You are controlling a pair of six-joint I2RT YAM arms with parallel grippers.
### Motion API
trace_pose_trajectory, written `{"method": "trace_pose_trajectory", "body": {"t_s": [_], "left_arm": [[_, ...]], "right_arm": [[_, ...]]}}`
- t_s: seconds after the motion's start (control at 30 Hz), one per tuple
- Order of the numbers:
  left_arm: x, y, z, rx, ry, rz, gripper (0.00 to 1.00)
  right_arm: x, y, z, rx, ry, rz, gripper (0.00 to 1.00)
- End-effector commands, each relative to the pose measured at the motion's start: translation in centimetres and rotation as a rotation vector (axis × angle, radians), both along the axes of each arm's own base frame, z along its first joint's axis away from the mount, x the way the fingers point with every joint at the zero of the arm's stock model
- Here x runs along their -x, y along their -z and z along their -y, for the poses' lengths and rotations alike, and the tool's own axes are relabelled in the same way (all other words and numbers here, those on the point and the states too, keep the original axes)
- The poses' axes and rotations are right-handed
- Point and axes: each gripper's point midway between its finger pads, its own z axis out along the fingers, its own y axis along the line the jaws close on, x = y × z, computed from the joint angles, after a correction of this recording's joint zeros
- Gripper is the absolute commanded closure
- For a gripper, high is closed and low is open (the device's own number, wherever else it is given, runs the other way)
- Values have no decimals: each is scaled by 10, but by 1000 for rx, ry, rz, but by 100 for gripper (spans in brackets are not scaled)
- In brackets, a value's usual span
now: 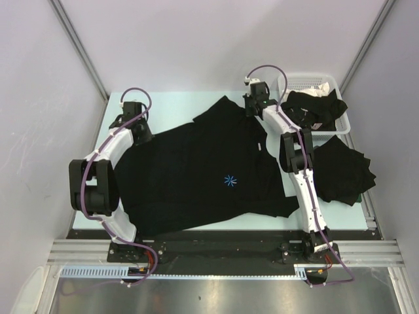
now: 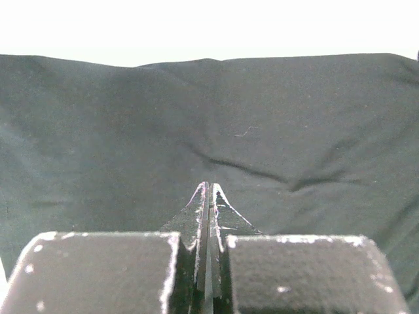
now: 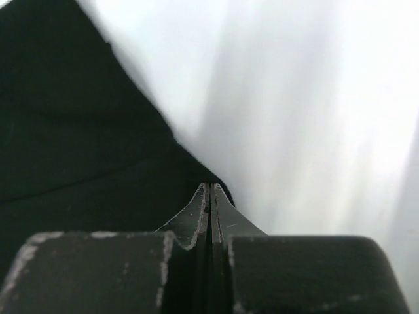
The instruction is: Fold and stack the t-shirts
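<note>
Top external view: black starburst t-shirt (image 1: 196, 176) spread at centre frame, left gripper (image 1: 139, 133) and right gripper (image 1: 251, 111) near its left and upper edges, fingers pressed together.

— What lies where?
— I see one t-shirt (image 1: 196, 170) spread across the middle of the worktop (image 1: 170, 104). Right of it sits a folded pile (image 1: 344, 171); behind that pile, the basket (image 1: 308, 81) with more shirts (image 1: 314, 104) in it.
</note>
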Motion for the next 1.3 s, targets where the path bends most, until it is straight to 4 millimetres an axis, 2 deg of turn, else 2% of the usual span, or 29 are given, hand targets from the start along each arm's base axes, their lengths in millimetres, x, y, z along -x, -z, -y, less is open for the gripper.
{"method": "trace_pose_trajectory", "body": {"t_s": [0.0,0.1,0.13,0.27,0.4,0.43,0.57,0.7,0.73,0.77,0.83,0.87,1.0,1.07,1.27], "left_arm": [[-7,-27,0,-12,11,61,100],[-6,-14,-1,-13,0,36,100],[-6,-9,-1,-8,-2,24,100],[-7,8,3,27,-22,-28,100],[-9,12,4,33,-23,-33,100],[-10,11,4,34,-23,-28,100],[-17,4,7,46,-14,-3,100],[-17,2,8,51,-8,-5,100],[-17,3,8,52,-7,-6,100],[-15,4,8,52,-7,-9,100],[-14,3,9,54,-3,-8,100],[-13,3,9,55,-2,-8,100],[-11,2,10,56,4,-7,100],[-9,2,10,52,9,-11,100],[-6,-2,8,37,23,-7,100]], "right_arm": [[-17,-8,21,-19,46,34,100],[-16,-11,14,-24,33,40,100],[-15,-6,13,-22,31,33,100],[-17,-3,20,-5,57,31,100],[-21,-11,32,-6,76,42,100],[-23,-17,32,-12,75,56,100],[-32,-68,30,-41,70,158,100],[-32,-102,15,-67,44,211,100],[-28,-100,10,-61,40,202,93],[-26,-102,5,-57,37,201,81],[-20,-105,-6,-53,25,199,72],[-15,-97,-11,-45,6,179,68],[-6,-84,-23,-36,-13,145,66],[-5,-75,-23,-37,-10,124,66],[-4,-69,-14,-13,-3,111,67]]}}
